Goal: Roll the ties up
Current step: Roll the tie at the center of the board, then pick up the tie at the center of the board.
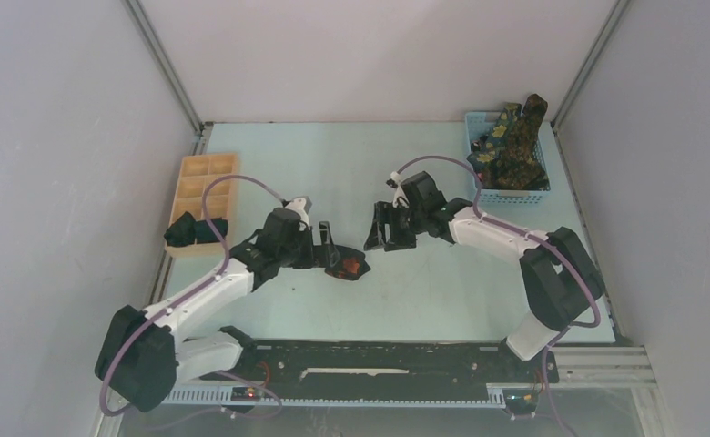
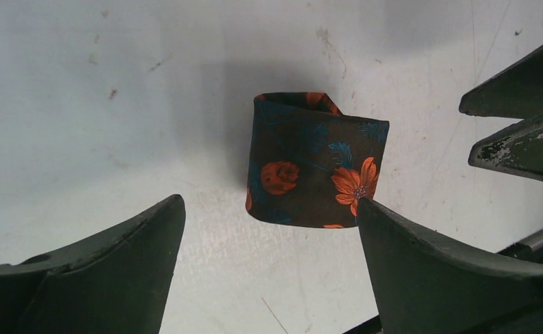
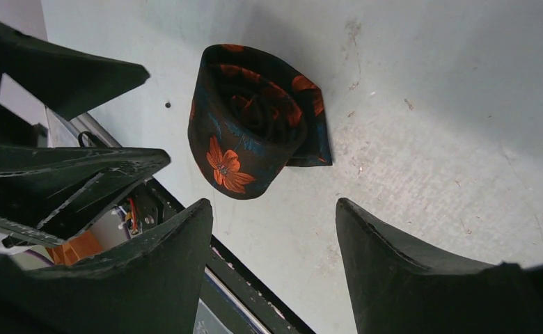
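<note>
A black tie with red-orange flowers [image 1: 351, 267] lies rolled up on the table between the two grippers. It shows in the left wrist view [image 2: 315, 161] and, as a coil with a loose end, in the right wrist view [image 3: 255, 118]. My left gripper [image 1: 331, 250] is open and empty, just left of the roll, its right fingertip [image 2: 373, 212] close to the roll's edge. My right gripper [image 1: 380, 235] is open and empty, just right of and behind the roll. Dark green ties with yellow flowers [image 1: 515, 146] are piled in the blue basket [image 1: 508, 193].
A pale wooden compartment tray [image 1: 207, 177] stands at the left edge, with a dark rolled bundle [image 1: 194, 229] at its near end. The blue basket sits at the far right corner. A black rail [image 1: 379, 360] runs along the near edge.
</note>
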Tool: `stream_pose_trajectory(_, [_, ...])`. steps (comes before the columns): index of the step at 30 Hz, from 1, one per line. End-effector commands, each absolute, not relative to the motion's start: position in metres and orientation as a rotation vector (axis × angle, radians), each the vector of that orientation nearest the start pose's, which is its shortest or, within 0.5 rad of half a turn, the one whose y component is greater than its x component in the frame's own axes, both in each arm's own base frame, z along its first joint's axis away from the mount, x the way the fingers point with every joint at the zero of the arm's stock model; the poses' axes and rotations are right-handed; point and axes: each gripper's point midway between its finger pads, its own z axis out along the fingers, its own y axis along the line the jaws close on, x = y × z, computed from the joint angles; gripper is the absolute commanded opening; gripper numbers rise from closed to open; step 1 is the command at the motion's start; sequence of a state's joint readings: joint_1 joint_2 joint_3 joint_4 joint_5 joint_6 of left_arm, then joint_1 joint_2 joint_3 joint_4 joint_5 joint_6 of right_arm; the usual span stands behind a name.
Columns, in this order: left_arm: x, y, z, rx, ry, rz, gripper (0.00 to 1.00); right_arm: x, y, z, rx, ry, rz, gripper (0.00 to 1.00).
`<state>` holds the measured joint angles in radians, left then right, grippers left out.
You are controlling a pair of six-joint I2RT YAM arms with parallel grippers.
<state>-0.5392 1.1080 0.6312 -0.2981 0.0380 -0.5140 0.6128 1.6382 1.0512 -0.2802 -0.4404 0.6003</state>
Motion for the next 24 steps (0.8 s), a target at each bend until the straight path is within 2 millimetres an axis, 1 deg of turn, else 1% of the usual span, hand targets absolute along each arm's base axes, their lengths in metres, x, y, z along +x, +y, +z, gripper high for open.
stream_pose_trajectory(1, [0.250,-0.204,0.098,0.151,2.350,-0.764,0.98,0.268,0.314,0.099,-0.246,2.597,1.064,0.68])
stream_pose_trajectory(5, [0.254,-0.211,0.087,0.193,2.370,-0.788,0.97,0.264,0.313,0.096,-0.261,2.610,1.054,0.68])
stream_pose_trajectory(9, [0.259,-0.213,0.073,0.204,2.406,-0.776,0.94,0.262,0.312,0.091,-0.268,2.629,1.048,0.67])
stream_pose_trajectory(15, [0.259,-0.217,0.055,0.210,2.456,-0.787,0.91,0.261,0.313,0.088,-0.271,2.633,1.055,0.67])
stream_pose_trajectory(19, [0.256,-0.224,0.049,0.214,2.473,-0.840,0.88,0.260,0.312,0.085,-0.271,2.643,1.054,0.66])
stream_pose_trajectory(24, [0.254,-0.233,0.047,0.198,2.462,-0.921,0.82,0.262,0.312,0.082,-0.262,2.649,1.056,0.65])
